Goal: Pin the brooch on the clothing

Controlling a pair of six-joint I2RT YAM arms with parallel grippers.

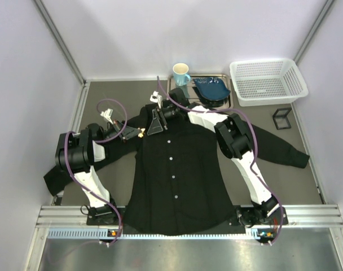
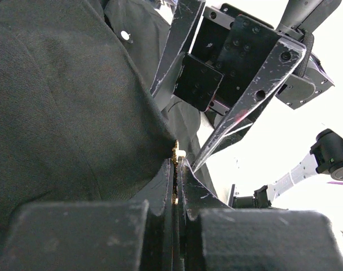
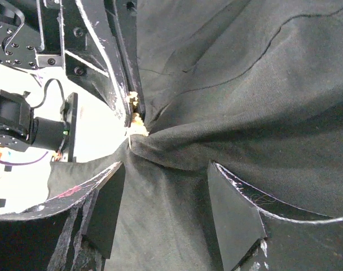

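The black shirt (image 1: 177,169) lies flat on the table, buttons up. My left gripper (image 1: 136,134) is at the shirt's left shoulder, shut on the small golden brooch (image 1: 141,134). In the left wrist view the brooch (image 2: 175,165) sits edge-on between the shut fingers (image 2: 160,186), touching the shirt's edge (image 2: 64,113). My right gripper (image 1: 155,122) is open, right beside it over the shirt near the collar. In the right wrist view its fingers (image 3: 112,209) straddle the fabric (image 3: 233,101), which puckers toward the brooch (image 3: 137,118).
A light blue mug (image 1: 181,73) and a blue dish (image 1: 211,88) on a metal tray (image 1: 225,76) stand behind the shirt. A white basket (image 1: 267,82) is at the back right, with a small black frame (image 1: 282,117) near it.
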